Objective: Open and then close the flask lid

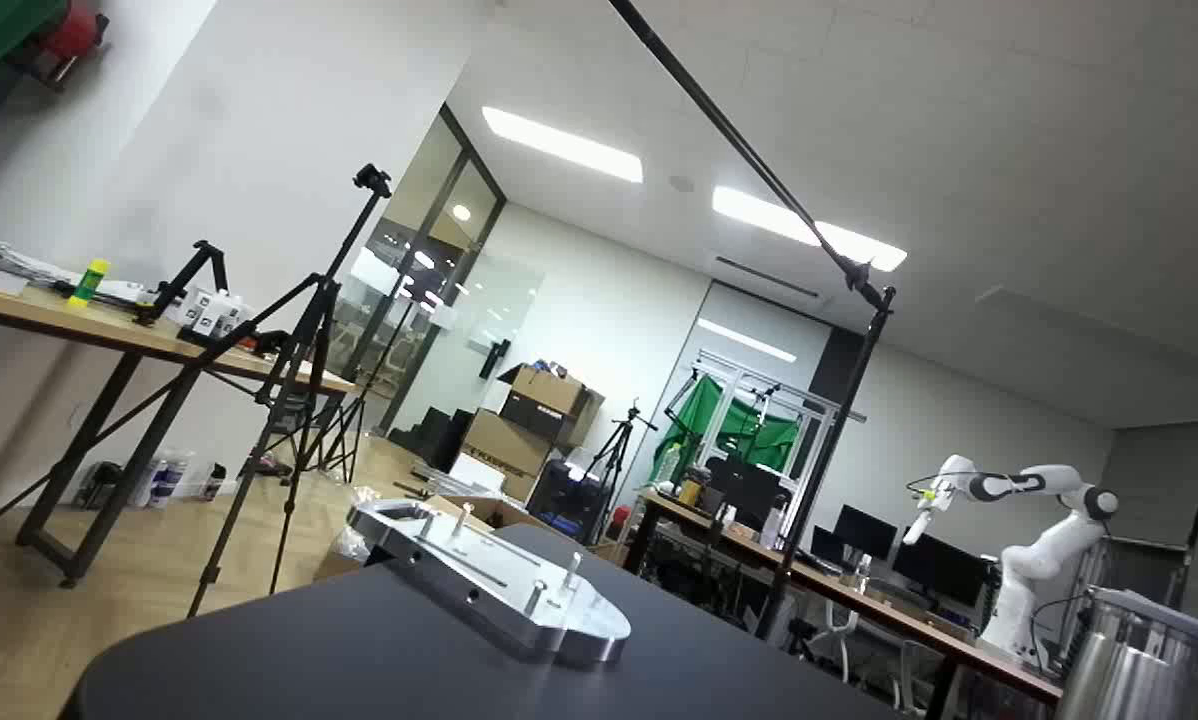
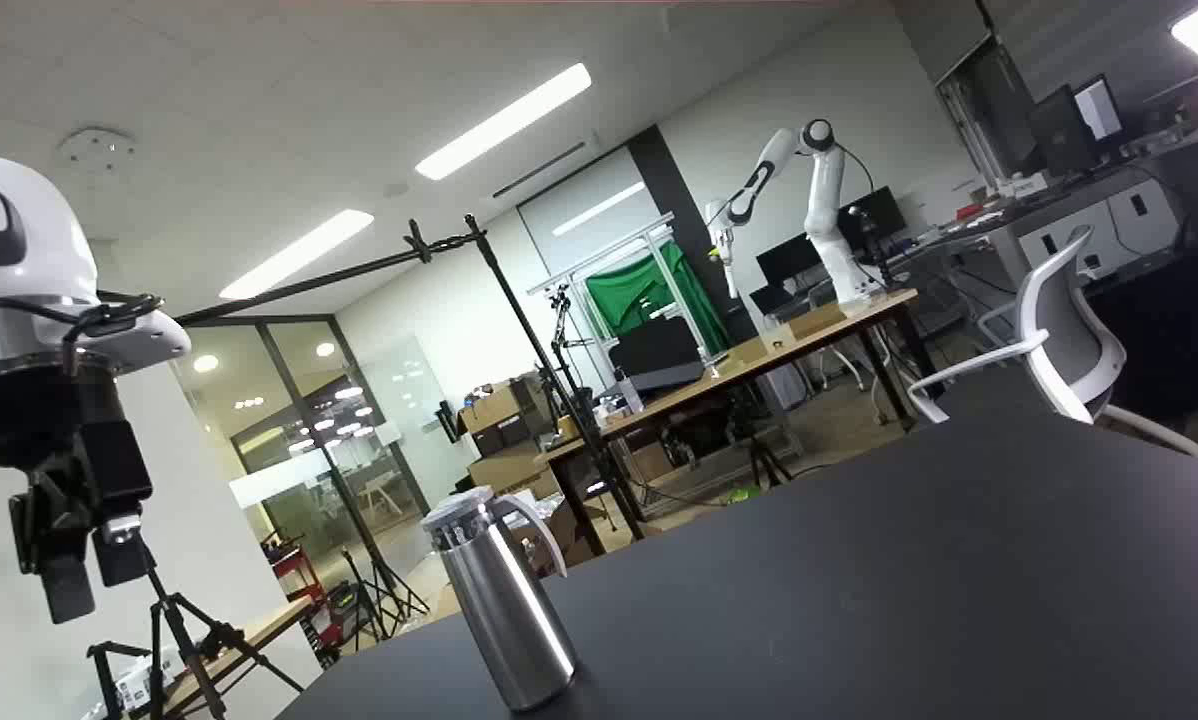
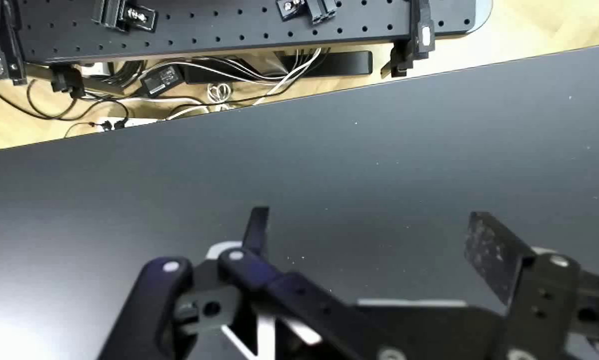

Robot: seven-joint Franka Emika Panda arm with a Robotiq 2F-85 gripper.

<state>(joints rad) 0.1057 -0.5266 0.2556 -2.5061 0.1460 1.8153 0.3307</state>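
The flask [image 2: 514, 615] is a steel jug with a handle, standing on the dark table in an exterior view. Its grey translucent lid [image 2: 459, 507] is on top and looks shut. The flask also shows in an exterior view [image 1: 1139, 665], cut off at the lower right corner. My gripper [image 2: 94, 578] hangs in the air to the left of the flask in that exterior view, well apart from it. In the wrist view the gripper [image 3: 369, 220] has its fingers wide apart with only bare table between them. The flask is out of the wrist view.
A silver metal plate with upright pegs [image 1: 499, 575] lies on the dark table [image 2: 809, 610]. A black perforated board [image 3: 219, 25] with clamps and cables lies beyond the table edge in the wrist view. A white chair [image 2: 1069, 330] stands at the table's far edge.
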